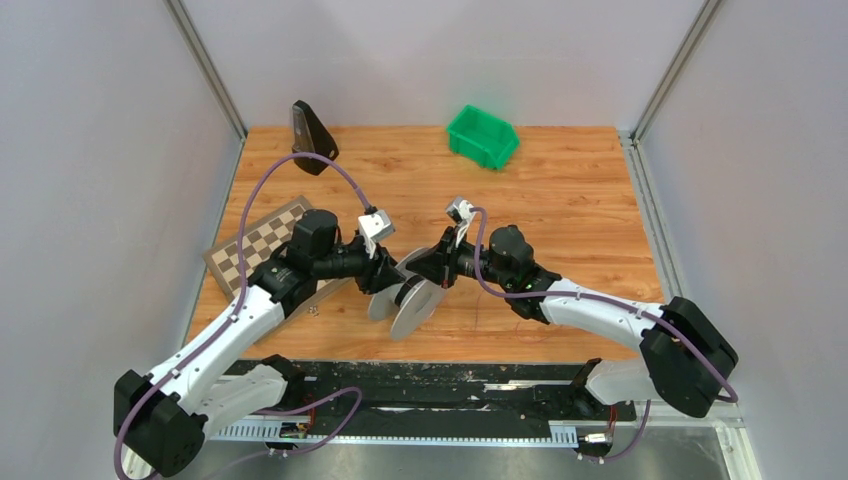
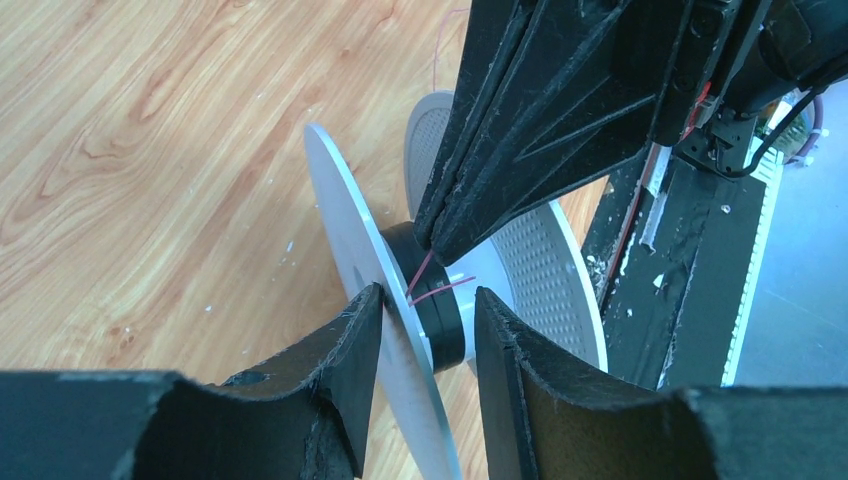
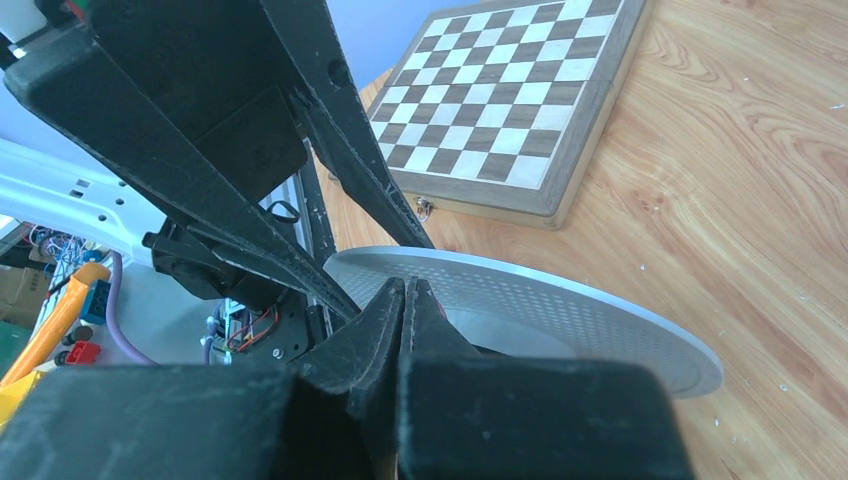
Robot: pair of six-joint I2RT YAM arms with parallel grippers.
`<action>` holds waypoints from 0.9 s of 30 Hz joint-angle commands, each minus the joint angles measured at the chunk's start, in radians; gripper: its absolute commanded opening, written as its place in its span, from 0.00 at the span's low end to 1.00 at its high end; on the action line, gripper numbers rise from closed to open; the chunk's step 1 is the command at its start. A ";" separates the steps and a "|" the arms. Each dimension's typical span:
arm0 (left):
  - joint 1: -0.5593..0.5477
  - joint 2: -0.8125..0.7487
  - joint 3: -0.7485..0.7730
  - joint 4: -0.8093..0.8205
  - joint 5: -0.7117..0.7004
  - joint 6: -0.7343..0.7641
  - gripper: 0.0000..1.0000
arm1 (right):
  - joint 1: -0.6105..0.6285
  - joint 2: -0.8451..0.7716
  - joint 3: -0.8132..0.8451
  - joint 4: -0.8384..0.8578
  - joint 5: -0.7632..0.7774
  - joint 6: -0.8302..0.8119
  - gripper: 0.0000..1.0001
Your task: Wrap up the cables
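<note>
The grey reel (image 1: 412, 303) stands on edge near the table's front middle, between both grippers. In the left wrist view its plain disc (image 2: 345, 220) and perforated disc (image 2: 545, 270) flank a black hub with a thin reddish cable strand (image 2: 440, 292) on it. My left gripper (image 2: 428, 293) is open. Its jaws straddle the plain disc, one finger touching the disc's outer face. It also shows in the top view (image 1: 385, 280). My right gripper (image 3: 405, 285) is shut, its tip (image 2: 432, 240) at the hub with the strand running out of it. It sits right of the reel (image 1: 432, 272).
A folded chessboard (image 1: 255, 250) lies at the left, also in the right wrist view (image 3: 510, 90). A green bin (image 1: 482, 135) sits at the back. A black wedge-shaped object (image 1: 312, 135) stands at the back left. A black rail (image 1: 420, 385) runs along the near edge.
</note>
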 commanded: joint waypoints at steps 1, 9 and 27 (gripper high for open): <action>-0.009 0.020 0.006 0.035 0.029 0.017 0.47 | -0.005 0.012 0.003 0.069 -0.026 0.028 0.00; -0.009 0.024 0.012 0.038 -0.012 0.020 0.47 | -0.005 0.034 0.016 0.071 -0.052 0.062 0.00; -0.010 0.035 0.015 0.019 -0.015 0.042 0.43 | -0.005 0.046 0.028 0.106 -0.067 0.093 0.00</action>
